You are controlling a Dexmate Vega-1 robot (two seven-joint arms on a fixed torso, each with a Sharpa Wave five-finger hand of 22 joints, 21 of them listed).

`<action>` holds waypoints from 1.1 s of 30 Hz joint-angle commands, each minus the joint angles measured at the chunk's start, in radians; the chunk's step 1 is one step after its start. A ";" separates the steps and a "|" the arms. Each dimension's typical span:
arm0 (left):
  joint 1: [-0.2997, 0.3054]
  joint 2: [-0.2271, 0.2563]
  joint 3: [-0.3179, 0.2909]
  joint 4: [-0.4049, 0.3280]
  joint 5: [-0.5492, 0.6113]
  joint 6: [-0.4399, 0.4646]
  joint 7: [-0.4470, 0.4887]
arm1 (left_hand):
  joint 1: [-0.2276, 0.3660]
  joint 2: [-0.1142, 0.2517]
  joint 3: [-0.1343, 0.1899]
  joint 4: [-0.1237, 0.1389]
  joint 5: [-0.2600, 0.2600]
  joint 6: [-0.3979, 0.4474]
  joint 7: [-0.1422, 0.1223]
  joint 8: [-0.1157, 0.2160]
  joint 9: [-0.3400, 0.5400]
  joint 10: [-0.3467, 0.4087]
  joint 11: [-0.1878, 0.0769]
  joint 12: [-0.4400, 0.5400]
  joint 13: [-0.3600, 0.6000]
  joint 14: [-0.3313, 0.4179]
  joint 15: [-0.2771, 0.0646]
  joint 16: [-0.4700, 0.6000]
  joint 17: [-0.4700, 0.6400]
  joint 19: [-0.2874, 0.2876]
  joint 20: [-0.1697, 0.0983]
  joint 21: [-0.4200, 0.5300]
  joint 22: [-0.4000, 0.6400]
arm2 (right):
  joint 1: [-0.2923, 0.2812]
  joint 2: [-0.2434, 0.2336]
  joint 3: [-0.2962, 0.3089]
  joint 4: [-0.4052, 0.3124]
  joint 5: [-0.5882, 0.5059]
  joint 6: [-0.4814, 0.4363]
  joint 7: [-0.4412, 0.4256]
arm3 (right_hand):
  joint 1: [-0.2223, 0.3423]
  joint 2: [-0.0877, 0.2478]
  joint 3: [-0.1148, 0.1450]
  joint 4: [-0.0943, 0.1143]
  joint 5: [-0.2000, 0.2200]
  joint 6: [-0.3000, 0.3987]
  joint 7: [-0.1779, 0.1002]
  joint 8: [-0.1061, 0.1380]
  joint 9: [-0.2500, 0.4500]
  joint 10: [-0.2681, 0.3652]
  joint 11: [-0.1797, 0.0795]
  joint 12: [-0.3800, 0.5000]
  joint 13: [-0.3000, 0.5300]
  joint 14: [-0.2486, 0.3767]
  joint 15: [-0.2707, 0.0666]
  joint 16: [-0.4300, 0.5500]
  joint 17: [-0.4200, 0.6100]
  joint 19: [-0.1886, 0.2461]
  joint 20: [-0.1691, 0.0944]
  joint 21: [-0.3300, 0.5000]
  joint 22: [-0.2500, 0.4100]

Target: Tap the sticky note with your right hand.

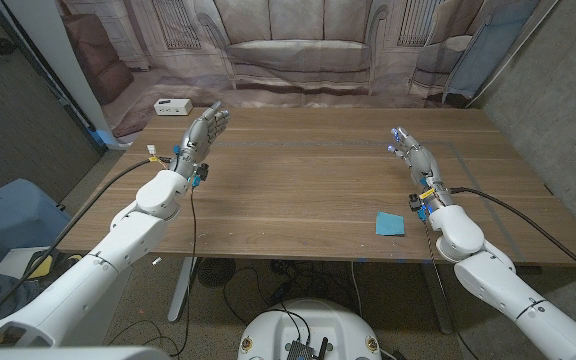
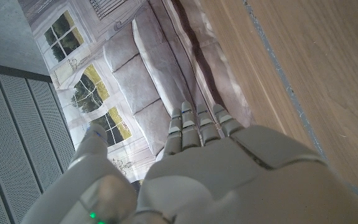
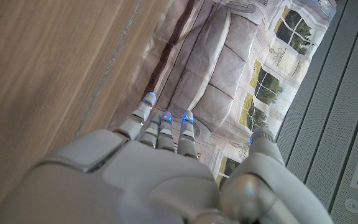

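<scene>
A small blue sticky note [image 1: 390, 223] lies on the wooden table [image 1: 308, 190] near its front edge, right of the middle. My right hand [image 1: 413, 155] is over the table's right side, beyond the note and a little to its right, fingers stretched out and holding nothing. In the right wrist view the right hand [image 3: 160, 168] points toward the backdrop. My left hand [image 1: 201, 132] is raised at the table's far left with straight fingers, empty. The left wrist view shows the left hand [image 2: 197, 168] extended along the table edge.
A white box lies on the table's far left corner. A printed sofa backdrop [image 1: 298, 50] hangs behind the table. A blue chair [image 1: 8, 215] stands at the left. Cables run along both forearms.
</scene>
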 commanded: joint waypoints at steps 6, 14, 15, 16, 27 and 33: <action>-0.043 -0.022 0.018 0.053 -0.025 0.000 -0.037 | -0.001 0.001 -0.004 -0.002 0.001 0.007 0.001 -0.001 0.004 0.007 0.006 0.001 0.004 0.010 -0.001 0.002 0.002 0.002 0.000 0.004 0.005 | 0.113 0.058 -0.042 0.140 0.176 0.042 0.154 | -0.006 -0.014 -0.009 0.001 0.005 -0.011 0.012 -0.011 0.001 -0.004 0.004 -0.011 0.001 -0.003 0.005 -0.008 0.003 0.004 0.002 -0.006 0.001; -0.049 -0.027 0.021 0.065 -0.030 0.002 -0.035 | -0.001 0.002 -0.004 -0.003 0.002 0.006 0.002 -0.001 0.004 0.006 0.001 0.001 0.004 0.008 0.001 0.001 0.002 0.002 0.000 0.003 0.005 | 0.129 0.062 -0.054 0.165 0.205 0.032 0.177 | -0.010 -0.017 -0.012 0.002 0.005 -0.020 0.018 -0.016 0.001 -0.010 0.004 -0.015 0.001 -0.009 0.007 -0.012 0.004 0.002 0.002 -0.010 0.001; -0.049 -0.028 0.021 0.066 -0.031 0.001 -0.035 | -0.001 0.002 -0.004 -0.003 0.002 0.006 0.002 -0.001 0.004 0.006 0.003 0.001 0.004 0.007 0.001 0.001 0.002 0.002 0.000 0.003 0.005 | 0.130 0.061 -0.056 0.167 0.205 0.030 0.179 | -0.010 -0.017 -0.012 0.002 0.005 -0.020 0.018 -0.016 0.001 -0.010 0.004 -0.015 0.001 -0.008 0.008 -0.012 0.004 0.001 0.002 -0.011 0.001; -0.048 -0.029 0.021 0.067 -0.033 0.001 -0.036 | -0.001 0.002 -0.004 -0.003 0.002 0.006 0.002 -0.001 0.004 0.006 0.003 0.001 0.004 0.007 0.002 0.001 0.002 0.001 -0.001 0.003 0.005 | 0.131 0.061 -0.058 0.167 0.205 0.027 0.179 | -0.011 -0.017 -0.012 0.002 0.005 -0.021 0.019 -0.016 0.001 -0.009 0.004 -0.015 0.001 -0.009 0.007 -0.013 0.004 0.001 0.002 -0.011 0.001; -0.033 -0.025 0.020 0.068 -0.043 0.003 -0.038 | 0.000 0.004 -0.004 -0.004 0.002 0.004 0.003 -0.002 0.004 0.005 0.002 0.000 0.004 0.006 0.002 0.001 0.002 0.001 -0.001 0.003 0.005 | 0.137 0.067 -0.078 0.179 0.216 0.010 0.184 | -0.014 -0.019 -0.014 0.003 0.006 -0.022 0.021 -0.019 0.001 -0.010 0.006 -0.018 0.001 -0.009 0.010 -0.015 0.004 0.001 0.003 -0.014 0.001; -0.028 -0.022 0.015 0.081 -0.055 -0.006 -0.051 | 0.001 0.004 -0.003 -0.004 0.002 0.005 0.003 -0.001 0.004 0.004 0.003 0.000 0.003 0.007 0.001 0.001 0.002 0.001 -0.002 0.003 0.005 | 0.128 0.069 -0.086 0.164 0.211 -0.007 0.162 | -0.014 -0.019 -0.015 0.004 0.007 -0.020 0.022 -0.019 0.001 -0.010 0.006 -0.019 0.001 -0.008 0.014 -0.016 0.004 0.001 0.004 -0.016 0.001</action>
